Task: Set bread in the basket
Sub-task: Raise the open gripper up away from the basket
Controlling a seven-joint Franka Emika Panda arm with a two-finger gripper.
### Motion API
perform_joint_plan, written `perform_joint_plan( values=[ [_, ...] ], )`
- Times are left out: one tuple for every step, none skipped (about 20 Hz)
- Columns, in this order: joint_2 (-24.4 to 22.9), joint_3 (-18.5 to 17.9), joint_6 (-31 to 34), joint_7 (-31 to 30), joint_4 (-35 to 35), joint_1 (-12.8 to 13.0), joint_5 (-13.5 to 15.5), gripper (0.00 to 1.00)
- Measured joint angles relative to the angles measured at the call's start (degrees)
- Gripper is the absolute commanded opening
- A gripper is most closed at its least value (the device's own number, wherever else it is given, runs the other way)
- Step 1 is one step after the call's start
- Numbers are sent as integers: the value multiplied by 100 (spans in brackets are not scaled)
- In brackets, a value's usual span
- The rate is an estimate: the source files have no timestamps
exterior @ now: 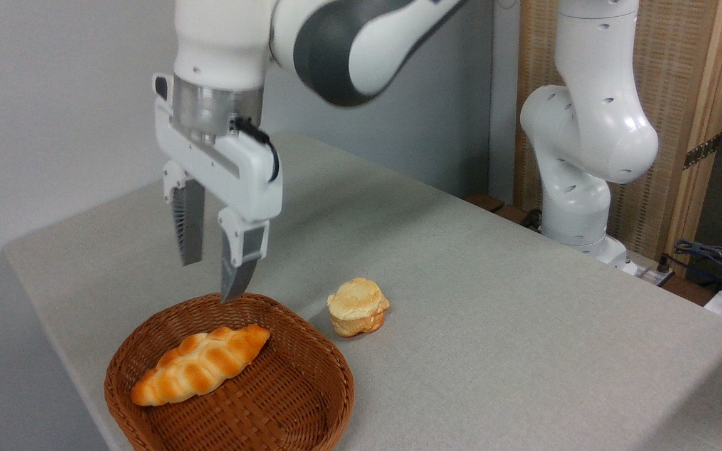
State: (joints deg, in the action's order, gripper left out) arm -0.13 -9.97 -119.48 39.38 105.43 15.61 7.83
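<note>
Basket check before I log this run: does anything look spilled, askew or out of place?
Nothing stands out. The bread lies inside the basket, the tool hangs open above, and a small bun sits upright on the table.

Golden-orange braided bread (201, 364), reddish-brown woven basket (329, 401), pale bun (357, 306), grey table (492, 300).

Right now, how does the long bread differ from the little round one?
The braided loaf is long, tapered and glossy golden-orange; the round bun is small, squat and paler. The loaf lies inside the basket; the bun sits on the table beside it. Neither is held by the open claw.
</note>
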Motion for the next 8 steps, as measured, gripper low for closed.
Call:
perform_joint_plan(
  values=[
    [-29,1,307,-11,-93,2,-89,100],
    [-49,2,556,-26,-151,3,-151,100],
    [-57,1,751,-34,-182,2,-196,100],
    [-57,1,903,-37,-193,2,-242,100],
    [-52,1,1006,-37,-192,3,-292,100],
    [-45,6,1064,-37,-192,3,-372,100],
    [-40,11,1084,-37,-192,3,-454,100],
    [-37,13,1088,-38,-192,3,-506,100]
  ],
)
